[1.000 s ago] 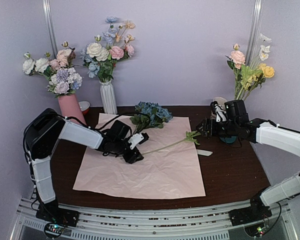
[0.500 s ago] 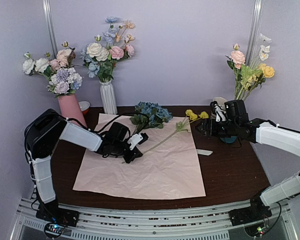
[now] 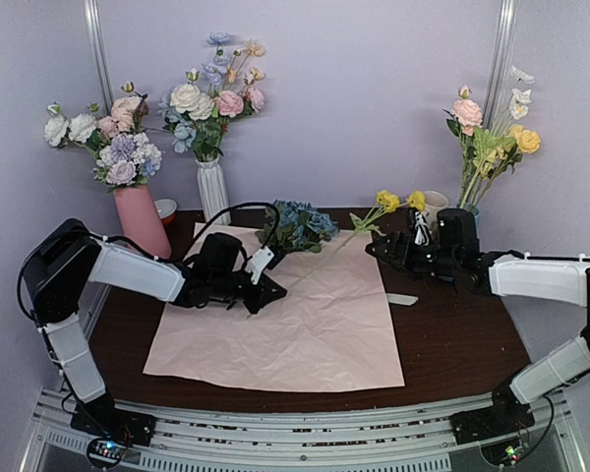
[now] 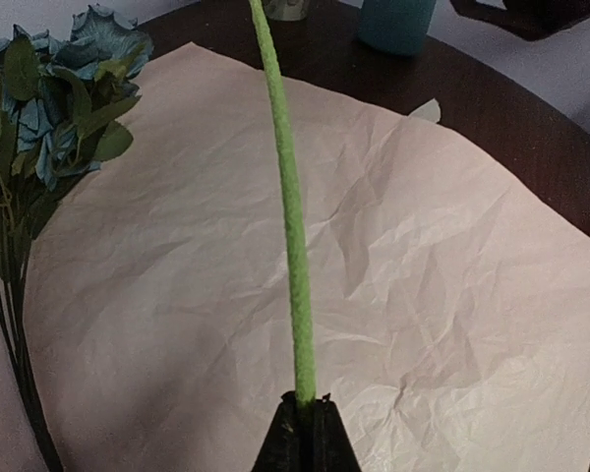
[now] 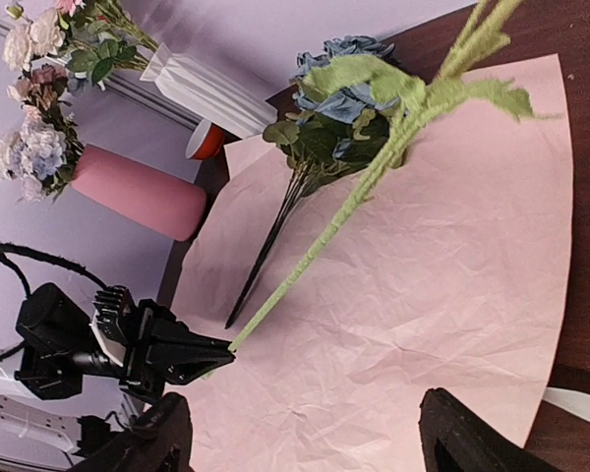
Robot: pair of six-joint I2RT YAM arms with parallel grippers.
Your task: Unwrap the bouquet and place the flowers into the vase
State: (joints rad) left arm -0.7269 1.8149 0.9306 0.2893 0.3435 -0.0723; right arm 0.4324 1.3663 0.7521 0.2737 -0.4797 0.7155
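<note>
Yellow flower (image 3: 388,202) is lifted off the paper, stem slanting up and right across the worktop (image 3: 452,334), blooms high at the far side near the right arm. Left fingers (image 4: 305,438) are clamped tight on the bottom end of its green stem. Blue cluster (image 3: 300,224) lies on the far edge of the pink paper (image 3: 305,334), stems pointing near-left, just beyond the left fingers. Paper is spread flat and creased, mid-worktop. Vase (image 4: 398,20) stands far right off the paper, mostly hidden behind the right arm in the top view. Right fingers (image 5: 462,442) are spread wide and hold nothing, hovering by the stem's leafy upper part. Pink vase (image 3: 141,218) and white ribbed vase (image 3: 213,192) stand far left.
</note>
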